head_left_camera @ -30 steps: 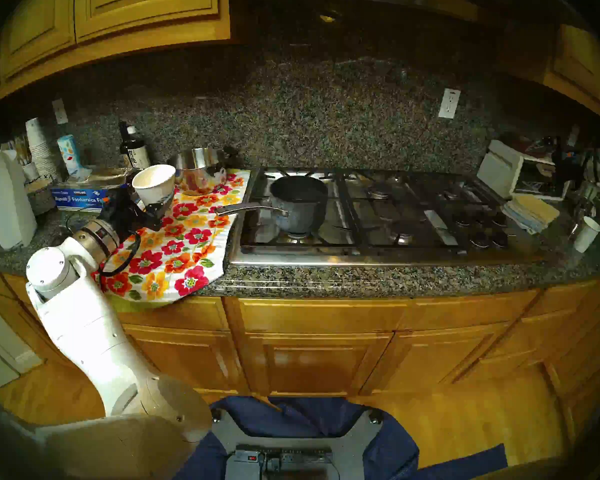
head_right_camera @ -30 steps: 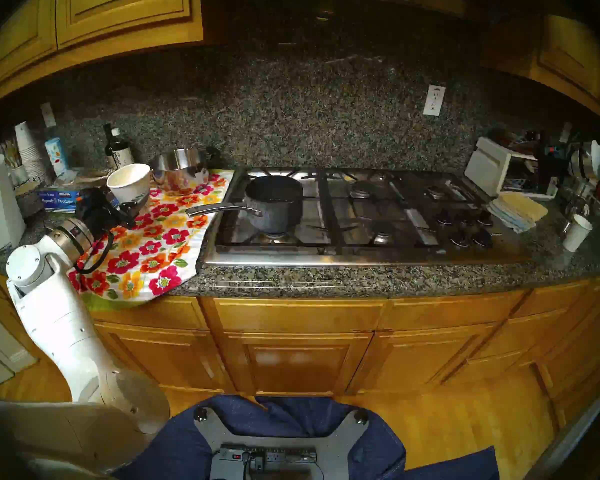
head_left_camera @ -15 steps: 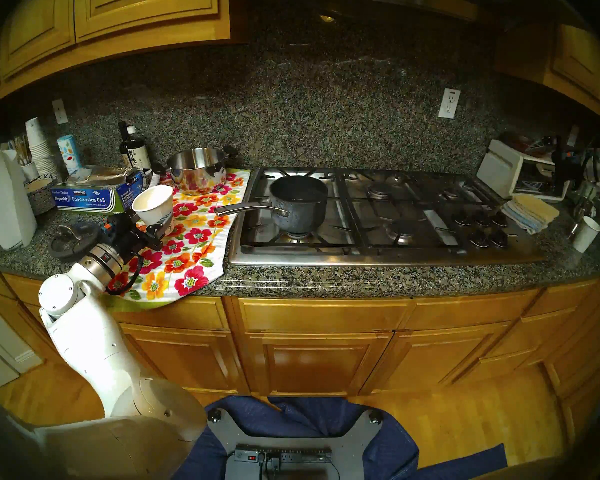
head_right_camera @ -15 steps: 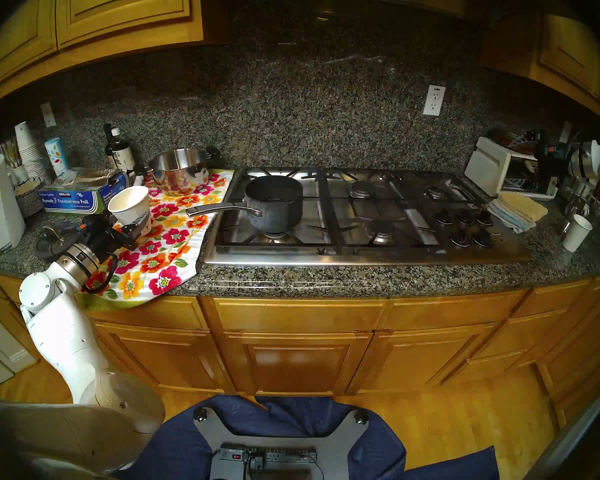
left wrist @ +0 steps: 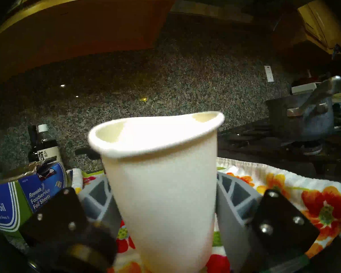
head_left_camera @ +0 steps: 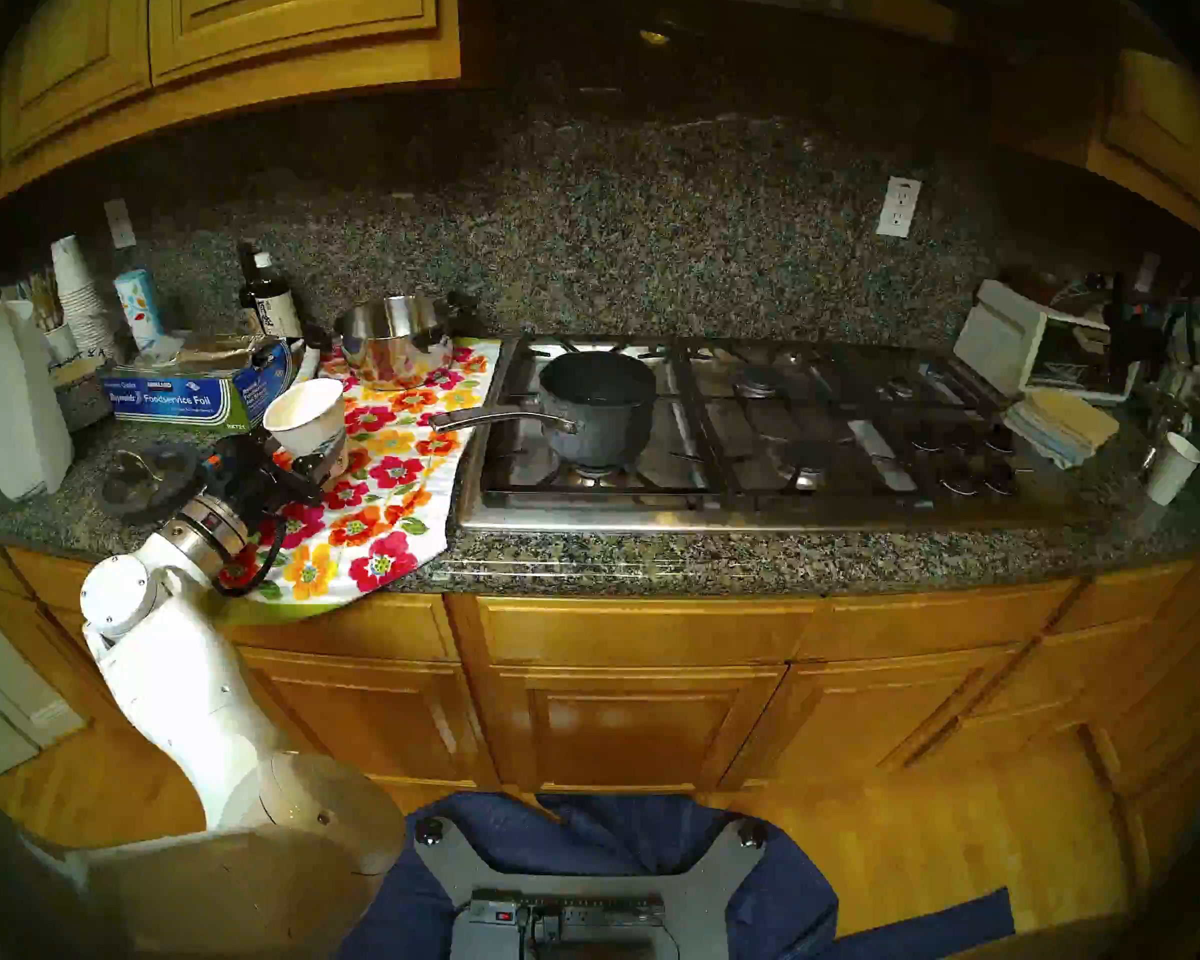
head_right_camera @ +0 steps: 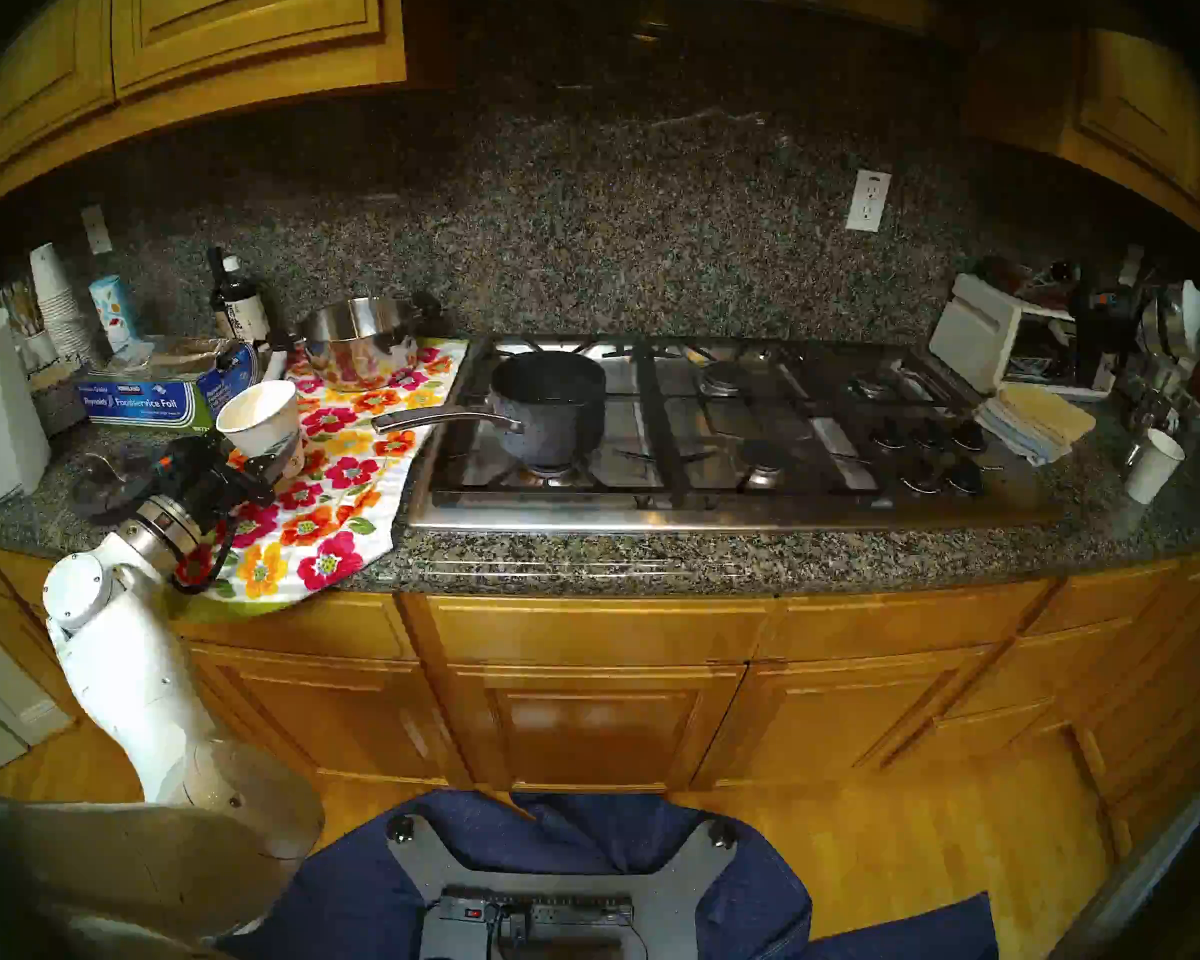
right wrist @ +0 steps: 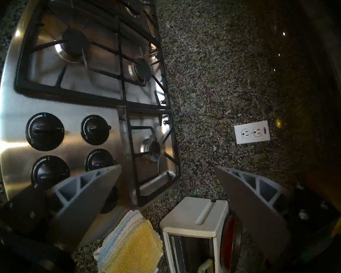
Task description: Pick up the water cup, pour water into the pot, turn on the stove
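My left gripper (head_left_camera: 313,456) is shut on the white paper water cup (head_left_camera: 306,415), held upright low over the flowered towel (head_left_camera: 375,501). In the left wrist view the grey fingers (left wrist: 100,203) press the water cup (left wrist: 161,187) from both sides and its rim is squashed oval. The dark speckled pot (head_left_camera: 597,404) stands on the front-left burner of the stove (head_left_camera: 791,519), its long handle pointing towards the cup. In the right wrist view my right gripper (right wrist: 167,168) hangs open over the black knobs (right wrist: 44,131) at the stove's right end.
A shiny steel two-handled pot (head_left_camera: 396,338) sits at the towel's back. A foil box (head_left_camera: 188,390), a dark bottle (head_left_camera: 268,300), a cup stack (head_left_camera: 74,293) and a dark lid (head_left_camera: 147,477) crowd the left. Folded cloths (head_left_camera: 1061,422), a toaster oven (head_left_camera: 1040,345) and a small cup (head_left_camera: 1175,467) stand right.
My left arm has carried the cup down and towards the counter's front edge, uncovering the foil box behind it. The grip has stayed shut. The pot has not moved.
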You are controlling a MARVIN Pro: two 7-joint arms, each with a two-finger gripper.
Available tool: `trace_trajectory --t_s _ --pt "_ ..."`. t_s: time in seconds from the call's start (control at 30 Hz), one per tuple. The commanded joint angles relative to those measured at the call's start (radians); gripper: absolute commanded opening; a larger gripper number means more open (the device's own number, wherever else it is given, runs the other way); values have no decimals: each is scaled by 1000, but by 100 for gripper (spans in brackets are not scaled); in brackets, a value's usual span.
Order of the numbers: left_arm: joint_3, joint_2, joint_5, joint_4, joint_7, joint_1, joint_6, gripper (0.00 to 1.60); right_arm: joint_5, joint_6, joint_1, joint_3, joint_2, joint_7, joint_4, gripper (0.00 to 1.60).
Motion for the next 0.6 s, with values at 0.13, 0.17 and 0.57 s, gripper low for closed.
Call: trace_trajectory --t_s 0.13,0.17,0.57 --pt "4 38 3 45 -11 -25 44 87 7 1 27 18 -9 -14 5 160" --pt "2 41 2 53 -9 -25 44 88 7 1 27 18 -9 -14 5 160" --pt "14 63 -2 80 -25 -3 0 112 6 1 27 18 -9 -14 4 160"
